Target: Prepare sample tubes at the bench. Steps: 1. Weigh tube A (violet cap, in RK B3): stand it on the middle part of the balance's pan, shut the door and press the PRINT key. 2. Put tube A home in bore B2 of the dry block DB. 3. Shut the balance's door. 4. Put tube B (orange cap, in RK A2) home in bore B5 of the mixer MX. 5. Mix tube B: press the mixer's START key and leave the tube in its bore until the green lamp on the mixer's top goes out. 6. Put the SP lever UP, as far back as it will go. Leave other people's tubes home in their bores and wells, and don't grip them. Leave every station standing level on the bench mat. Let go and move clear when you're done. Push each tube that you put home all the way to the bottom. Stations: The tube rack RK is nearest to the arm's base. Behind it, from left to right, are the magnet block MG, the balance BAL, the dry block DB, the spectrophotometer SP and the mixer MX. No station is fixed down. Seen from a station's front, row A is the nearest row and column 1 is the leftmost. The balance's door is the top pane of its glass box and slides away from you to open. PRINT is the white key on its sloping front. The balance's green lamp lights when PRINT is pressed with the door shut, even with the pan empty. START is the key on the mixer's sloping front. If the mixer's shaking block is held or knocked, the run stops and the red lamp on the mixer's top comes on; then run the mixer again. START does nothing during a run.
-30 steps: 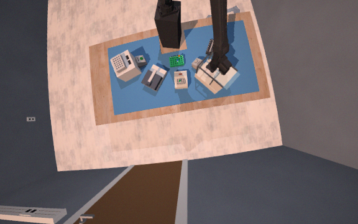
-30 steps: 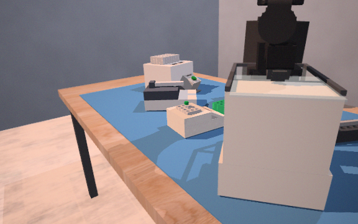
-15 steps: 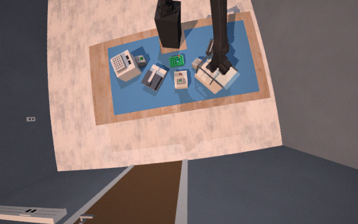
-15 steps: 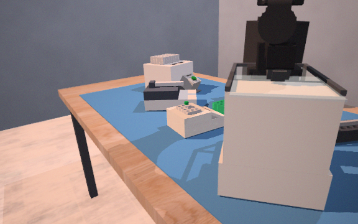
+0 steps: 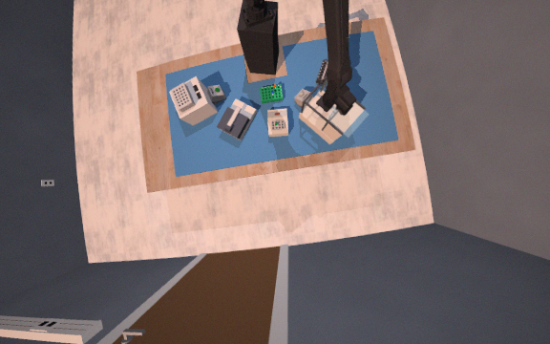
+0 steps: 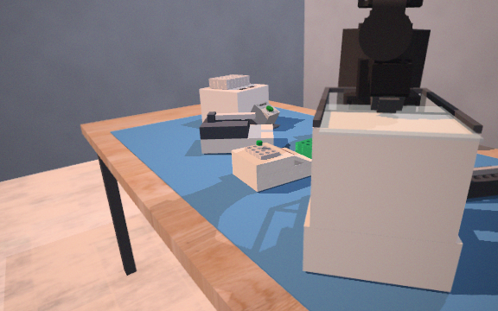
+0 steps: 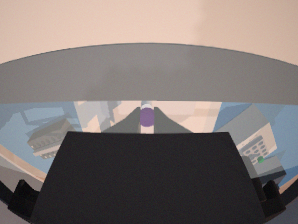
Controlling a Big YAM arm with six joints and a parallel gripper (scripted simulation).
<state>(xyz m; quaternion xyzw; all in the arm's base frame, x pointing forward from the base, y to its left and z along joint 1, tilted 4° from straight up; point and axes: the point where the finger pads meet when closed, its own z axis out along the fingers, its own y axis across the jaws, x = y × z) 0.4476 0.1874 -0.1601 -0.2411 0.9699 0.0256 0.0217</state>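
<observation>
Count: one balance (image 5: 317, 125) (image 6: 392, 190) (image 7: 192, 111), one dry block (image 5: 284, 131) (image 6: 249, 169) (image 7: 257, 125), one rack (image 5: 271, 99) (image 6: 303, 149), one mixer (image 5: 194, 112) (image 6: 219, 101). One tube A (image 7: 147, 117), at the balance's glass box, pinched between the fingers (image 5: 325, 102) (image 6: 388, 104). Cap: round, plain violet; a paler part shows beside it. Tube's lower end: hidden.

Stations around the rack (image 5: 271, 94) (image 6: 303, 149), all on the mat (image 5: 227, 153) (image 6: 154, 147) (image 7: 291, 117).
Behind the rack stands the dry block (image 5: 278, 132) (image 6: 271, 168) (image 7: 267, 137); left of it, the magnet block (image 5: 323, 72) (image 6: 491, 185) (image 7: 50, 137); behind-left, the balance (image 5: 320, 126) (image 6: 387, 186) (image 7: 185, 110); behind-right, the spectrophotometer (image 5: 243, 126) (image 6: 225, 130); farther right, the mixer (image 5: 201, 108) (image 6: 227, 104); before it, the arm's base (image 5: 258, 48).
</observation>
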